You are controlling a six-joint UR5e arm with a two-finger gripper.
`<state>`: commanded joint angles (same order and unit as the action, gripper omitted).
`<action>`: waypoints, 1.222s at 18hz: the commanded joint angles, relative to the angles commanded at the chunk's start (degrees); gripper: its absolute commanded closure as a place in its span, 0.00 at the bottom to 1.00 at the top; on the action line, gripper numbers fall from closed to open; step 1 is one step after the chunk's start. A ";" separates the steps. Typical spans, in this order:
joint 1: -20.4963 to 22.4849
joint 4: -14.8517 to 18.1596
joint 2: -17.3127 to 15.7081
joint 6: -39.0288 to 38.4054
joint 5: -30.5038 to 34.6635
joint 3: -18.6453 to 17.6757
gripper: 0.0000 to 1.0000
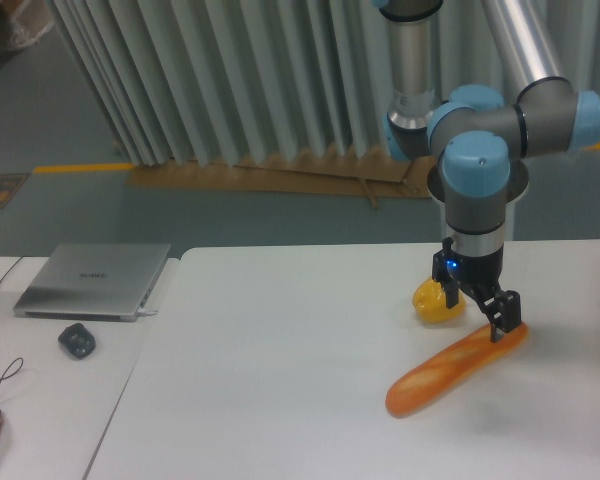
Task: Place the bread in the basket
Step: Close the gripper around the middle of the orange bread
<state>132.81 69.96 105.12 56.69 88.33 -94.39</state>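
Bread: the bread (452, 369) lies flat on the white bench (280, 380), toward the right front, slanting from its lower-left tip up to its upper-right end; long, glossy, orange-golden.
Bread's far end: shows behind the gripper's fingertips, near the right edge of view.
Gripper: the gripper (480, 315) points straight down, its two dark fingers spread apart; one finger (505, 318) shows in front of the bread's upper-right end, the other is nearer the pepper. The finger nearer the pepper is clear of the loaf; whether the other actually touches it I cannot tell.
Gripper light: a small blue light glows on the wrist body just above the fingers.
Pepper: a small yellow pepper (437, 302) stands on the bench just behind the bread's far end, partly hidden by the gripper's left-hand finger as seen by the camera.
Arm: the arm (477, 180) hangs vertical in front of the bread's end, grey wrist tube topped by a blue-capped joint; behind it more blue-and-grey joints stack sideways, one grey link rises straight up out of view, and a thicker silver link slants up to the left.
Left side: a mouse (77, 341) and a closed silver laptop (93, 281) rest on a neighbouring surface, well apart from the bread.
Background: pale pleated curtains (230, 80) hang behind, with flattened cardboard (280, 178) along the floor at their foot.
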 joint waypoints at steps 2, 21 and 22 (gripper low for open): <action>-0.44 -0.70 0.52 -0.79 -0.09 -0.54 0.00; -5.27 -9.93 5.10 -1.76 9.58 2.10 0.00; -5.63 -10.02 5.01 -1.76 9.58 1.84 0.00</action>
<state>127.18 59.94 110.13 54.93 97.91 -92.55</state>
